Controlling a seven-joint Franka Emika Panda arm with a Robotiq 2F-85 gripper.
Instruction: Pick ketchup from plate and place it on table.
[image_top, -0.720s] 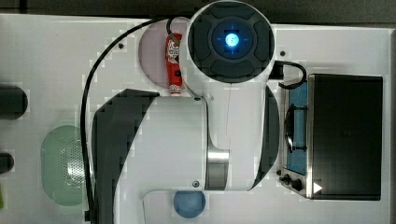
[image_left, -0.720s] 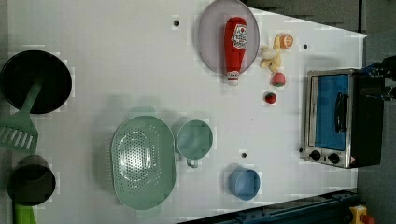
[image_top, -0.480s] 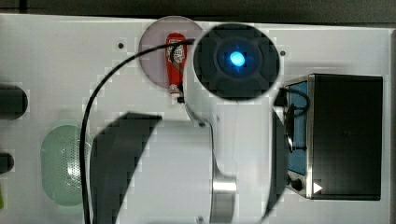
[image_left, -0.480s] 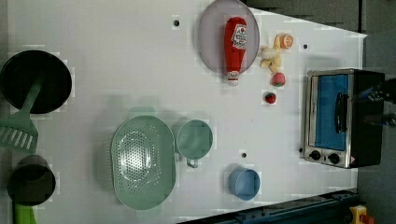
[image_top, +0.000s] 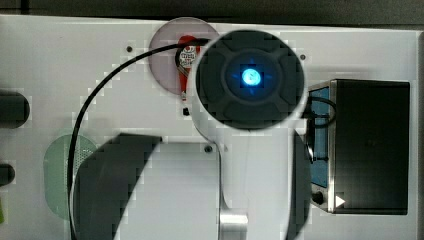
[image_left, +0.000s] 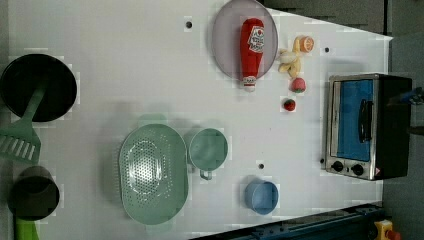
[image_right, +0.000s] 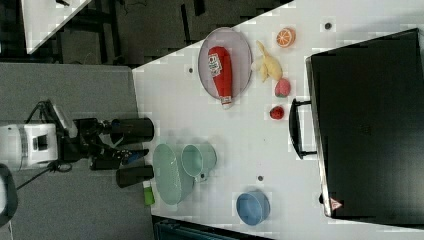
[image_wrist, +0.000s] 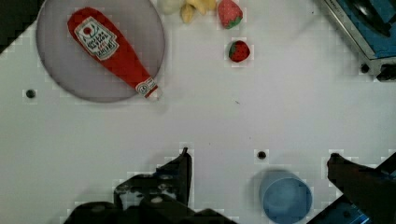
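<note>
- Far left of the left view: I log a black pan (image_left: 37, 87) with a green slotted spatula (image_left: 20, 140) lying across its edge, and a dark cup (image_left: 32, 192) below them.
- Left of centre in the left view: a green oval perforated dish (image_left: 152, 172), with a green mug (image_left: 208, 149) touching its right side.
- Lower centre of the left view: a small blue round dish (image_left: 261, 196), standing apart from the mug.
- Table (image_left: 125, 60): white top with small dark screw holes.
- Plate (image_left: 225, 40): pale mauve-grey disc at the top edge of the left view, right of centre.
- Ketchup (image_left: 251, 47): red bottle lying flat on the plate, label up; its whitish cap end reaches past the plate's rim over the table. I see the same pose in the wrist view (image_wrist: 112, 49) and the right view (image_right: 221, 74).
- Just right of the plate in the left view: an orange slice (image_left: 305, 43), a yellow banana-like piece (image_left: 290, 60) and two small red strawberries (image_left: 290, 104).
- Far right of the left view: a toaster oven (image_left: 362, 125) with a blue door.
- Gripper (image_wrist: 257, 158): I see its fingers (image_wrist: 180, 170) spread wide in the wrist view, holding nothing, above bare table well apart from the ketchup.
- Arm (image_top: 250, 80): in the top view it covers the plate's right part.
</note>
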